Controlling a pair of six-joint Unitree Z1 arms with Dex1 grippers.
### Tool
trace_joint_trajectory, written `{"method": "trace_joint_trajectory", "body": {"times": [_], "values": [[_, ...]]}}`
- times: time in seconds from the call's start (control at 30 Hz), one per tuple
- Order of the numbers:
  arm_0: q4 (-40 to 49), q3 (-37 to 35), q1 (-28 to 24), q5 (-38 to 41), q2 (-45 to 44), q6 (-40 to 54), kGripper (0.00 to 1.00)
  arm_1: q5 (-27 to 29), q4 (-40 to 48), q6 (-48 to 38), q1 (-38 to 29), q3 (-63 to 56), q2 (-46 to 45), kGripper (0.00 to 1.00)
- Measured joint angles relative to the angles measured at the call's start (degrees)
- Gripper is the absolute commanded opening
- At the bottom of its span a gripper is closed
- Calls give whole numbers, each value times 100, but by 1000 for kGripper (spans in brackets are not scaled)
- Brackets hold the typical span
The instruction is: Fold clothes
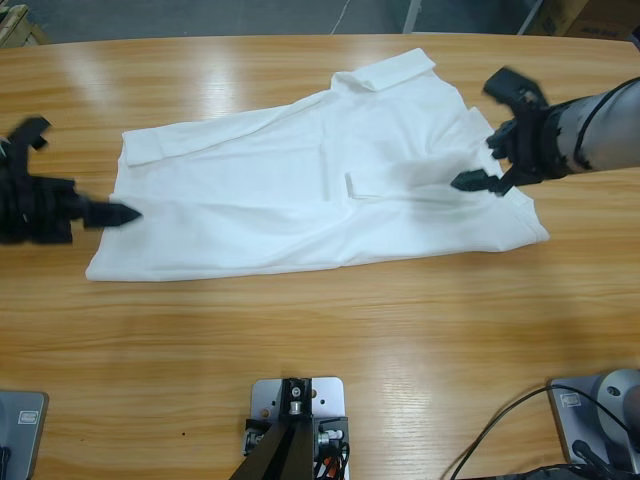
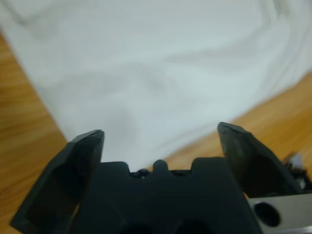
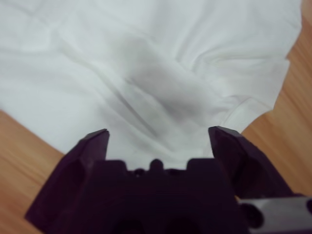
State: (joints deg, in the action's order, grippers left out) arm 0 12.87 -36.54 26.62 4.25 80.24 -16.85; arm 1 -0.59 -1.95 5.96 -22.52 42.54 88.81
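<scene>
Left gripper (image 2: 160, 134): jaws spread wide with nothing between them; white cloth fills the wrist view just past the tips, bare wood on both sides.
Right gripper (image 3: 157, 134): jaws likewise wide apart and empty, hanging over a shadowed, rumpled patch of cloth near a hemmed edge.
Left gripper, from above (image 1: 118, 213): comes in from the table's left edge, its tip at the shirt's left border.
Right gripper, from above (image 1: 480, 181): comes in from the table's right edge, over the shirt's right part.
T-shirt (image 1: 300, 195): white, spread mostly flat and lengthwise across the middle of the table, slanting up toward the far edge at its right end; a folded flap lies along its upper left, and a small creased fold sits near its centre.
Table (image 1: 330, 330): glossy light wood, with robot bases, a stand and cables along the near edge.
</scene>
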Motion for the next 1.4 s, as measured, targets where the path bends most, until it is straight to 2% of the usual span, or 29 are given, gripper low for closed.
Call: {"method": "trace_joint_trajectory", "body": {"times": [0.2, 0.53, 0.7, 0.8, 0.87, 0.9, 1.4], "values": [[319, 63, 453, -70, -4, 186, 959, 297, 399, 586, -226, 71, 800, 595], [532, 12, 495, -80, -3, 192, 959, 319, 827, 692, -642, 223, 1439, 594], [537, 12, 495, -84, -3, 192, 959, 310, 911, 693, -643, 242, 1671, 486], [537, 12, 495, -84, 0, 192, 959, 305, 953, 707, -643, 246, 1752, 143], [537, 12, 495, -84, 0, 192, 959, 305, 968, 719, -643, 246, 1785, 68], [537, 12, 495, -84, 1, 192, 959, 305, 974, 731, -643, 247, 1791, 0], [537, 12, 495, -84, 4, 192, 959, 370, 811, 1013, -674, 307, 1557, 0]]}}
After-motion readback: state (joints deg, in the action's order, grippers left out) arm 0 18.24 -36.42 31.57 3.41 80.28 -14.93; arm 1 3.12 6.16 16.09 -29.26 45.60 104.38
